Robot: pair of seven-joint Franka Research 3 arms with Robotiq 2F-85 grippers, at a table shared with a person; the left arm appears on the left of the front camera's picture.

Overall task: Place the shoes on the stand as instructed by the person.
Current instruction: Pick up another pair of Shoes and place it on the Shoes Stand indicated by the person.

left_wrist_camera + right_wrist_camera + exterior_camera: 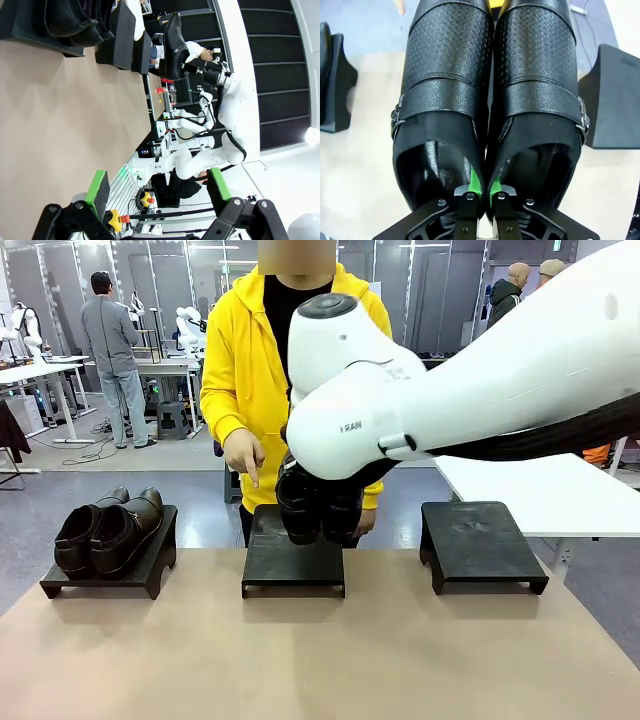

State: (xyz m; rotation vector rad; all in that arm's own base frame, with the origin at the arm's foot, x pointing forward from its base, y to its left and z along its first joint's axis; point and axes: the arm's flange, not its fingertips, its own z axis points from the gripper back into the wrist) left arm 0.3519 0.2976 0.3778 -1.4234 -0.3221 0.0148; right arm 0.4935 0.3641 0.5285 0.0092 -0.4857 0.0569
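My right gripper (pixel 484 192) is shut on a pair of black buckled shoes (pixel 450 75), its green pads pinching the two inner walls together. In the front view this pair (pixel 315 510) hangs toes down just above the middle stand (pixel 293 565), with the gripper itself hidden behind the arm. The person (pixel 240 360) in the yellow hoodie points a finger (pixel 250 475) down at that middle stand. A second black pair (pixel 105 530) rests on the left stand (pixel 110 575). My left gripper (pixel 157 195) is open and holds nothing, held well above the table's height.
The right stand (pixel 480 540) is bare; a white table (pixel 560 490) lies behind it. My right arm's big white joint (pixel 360 390) blocks the middle of the front view. The tan tabletop (pixel 320 660) stretches in front of the stands.
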